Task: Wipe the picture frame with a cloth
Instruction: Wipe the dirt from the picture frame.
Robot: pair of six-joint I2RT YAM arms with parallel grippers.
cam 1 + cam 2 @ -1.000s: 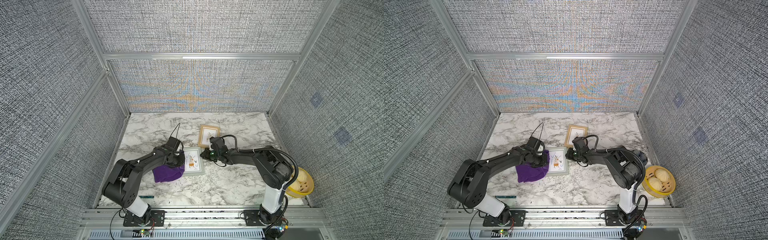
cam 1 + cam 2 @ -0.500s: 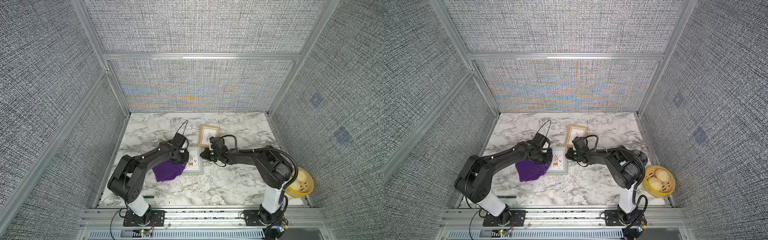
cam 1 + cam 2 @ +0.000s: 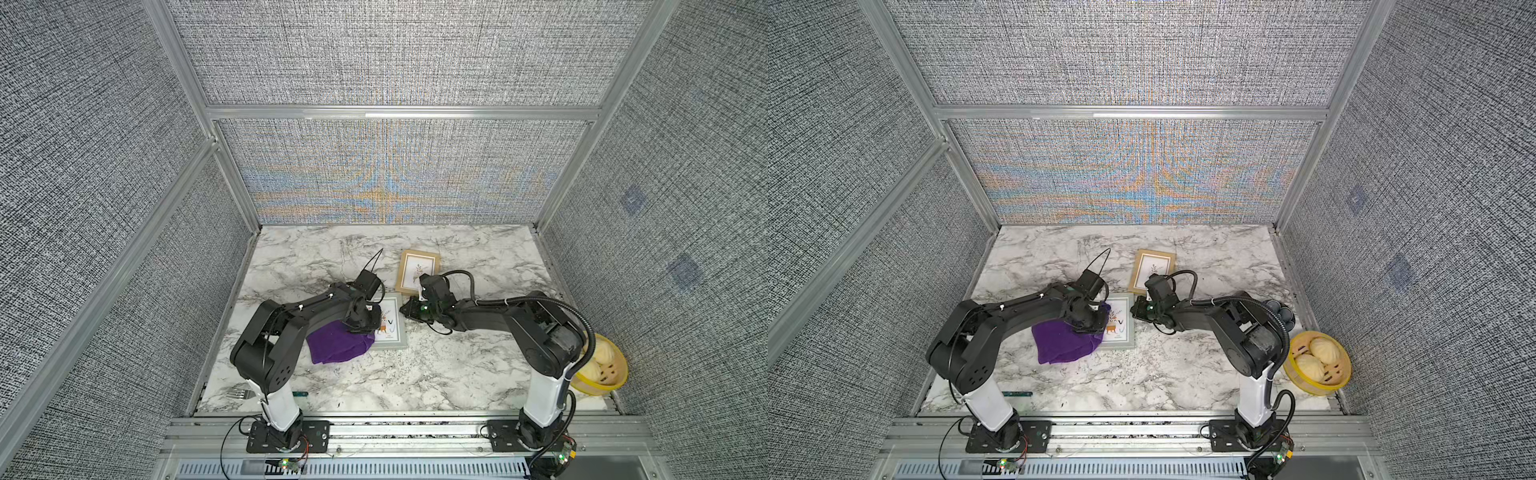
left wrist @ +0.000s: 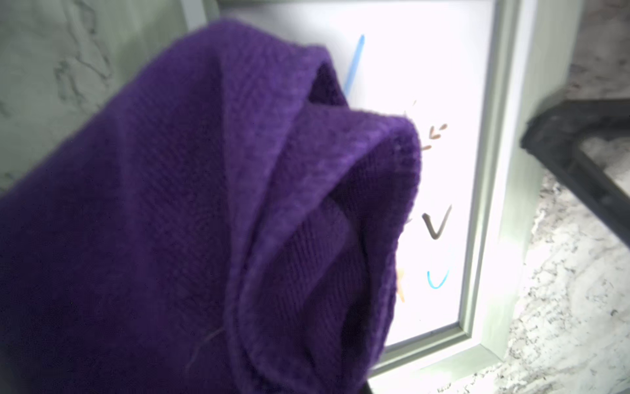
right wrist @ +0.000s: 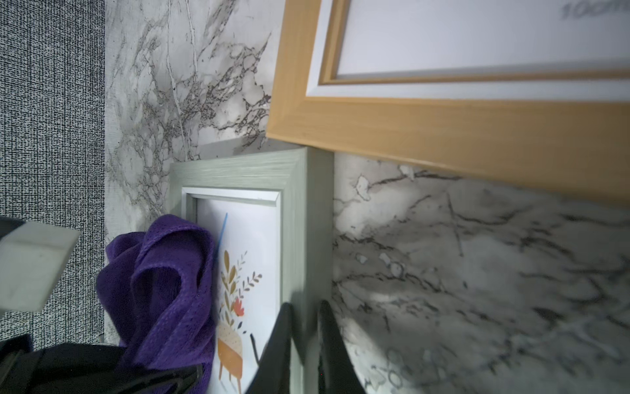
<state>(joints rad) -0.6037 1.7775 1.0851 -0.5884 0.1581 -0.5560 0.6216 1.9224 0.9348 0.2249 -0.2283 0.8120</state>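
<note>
The picture frame (image 3: 394, 332), grey-green with a plant print, lies flat near the table's middle; both top views show it (image 3: 1126, 341). My left gripper (image 3: 360, 322) is shut on the purple cloth (image 3: 337, 345), pressing a fold onto the frame's left part. The cloth (image 4: 204, 221) hides the left fingers in the left wrist view, with the frame's rim (image 4: 491, 170) beside it. My right gripper (image 5: 303, 327) is shut on the frame's right rim (image 5: 296, 204), one jaw on the glass side and one outside. The cloth (image 5: 163, 283) bunches on the print's left side.
A light wooden frame (image 3: 417, 270) lies just behind, its corner near the green frame (image 5: 409, 136). A yellow basket (image 3: 1343, 376) holding buns stands at the table's right edge. A green-handled fork lies at the front left. Walls enclose three sides.
My left arm has swung to the right and carried the cloth a little farther onto the frame's left part. The right gripper has kept its hold and place.
</note>
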